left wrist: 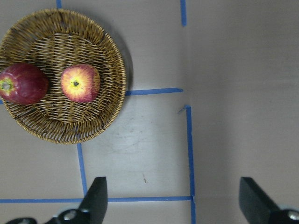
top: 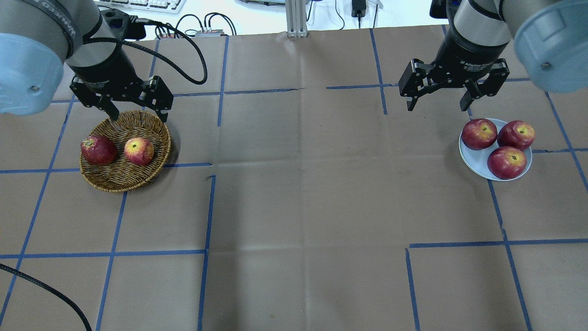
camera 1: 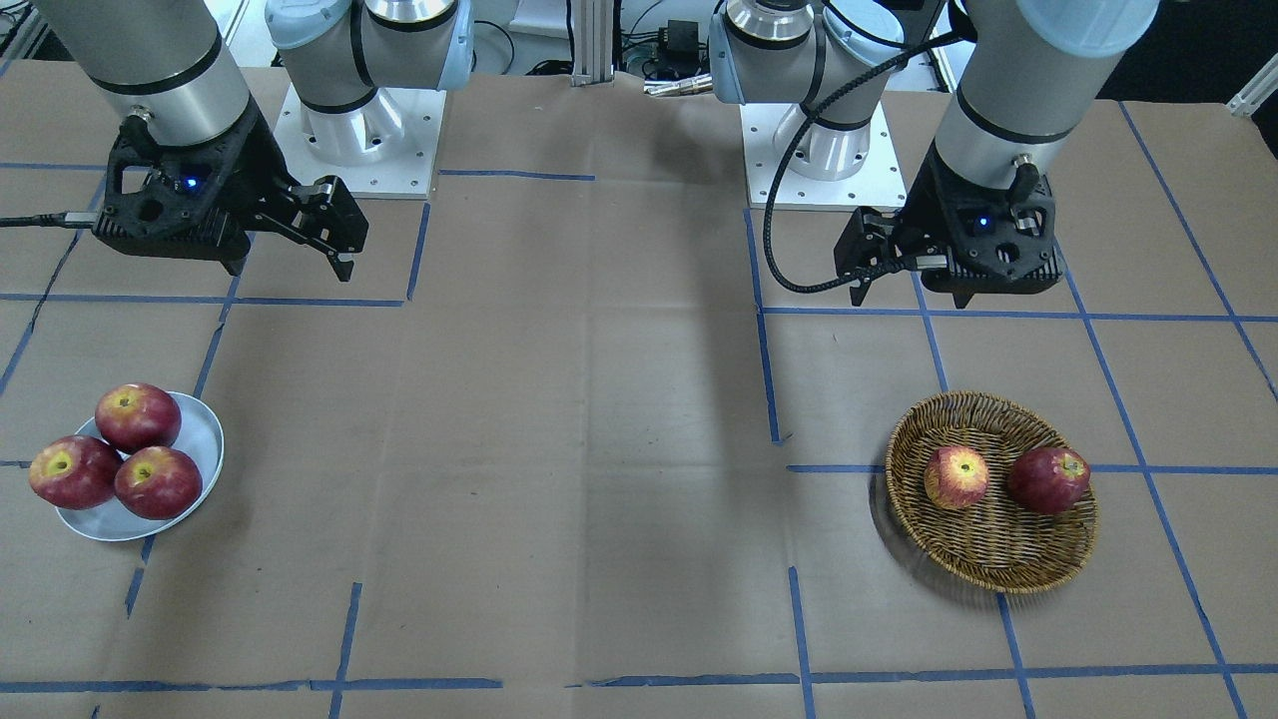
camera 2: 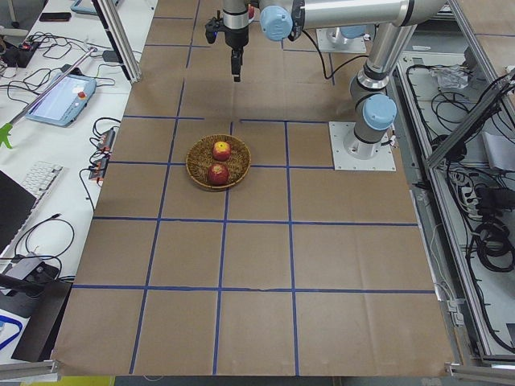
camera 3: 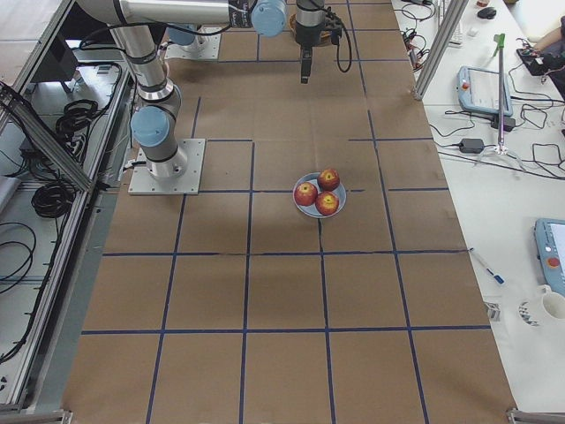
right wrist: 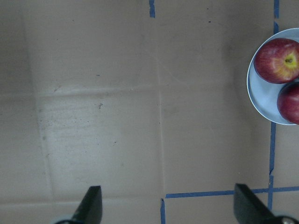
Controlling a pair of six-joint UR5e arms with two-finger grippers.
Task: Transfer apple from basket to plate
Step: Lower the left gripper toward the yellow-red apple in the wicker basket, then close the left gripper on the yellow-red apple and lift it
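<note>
We see a dark red apple (top: 98,149) just beside the apple (top: 139,151) in the basket (top: 120,183). Three red apples (top: 506,162) crowd the plate (top: 475,158), close together. The apple sits stem hollow upward, round, with no marked long axis. The left tool (top: 137,116) hangs raised near the basket and the right tool (top: 436,106) near the plate. Both point downward, jaws spread and empty.

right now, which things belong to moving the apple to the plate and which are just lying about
Part of the job: the pale yellow-red apple, the wicker basket holding it, the grey-blue plate, the open left end effector near the basket.

Just there: the dark red apple in the basket, three red apples on the plate, blue tape lines.
</note>
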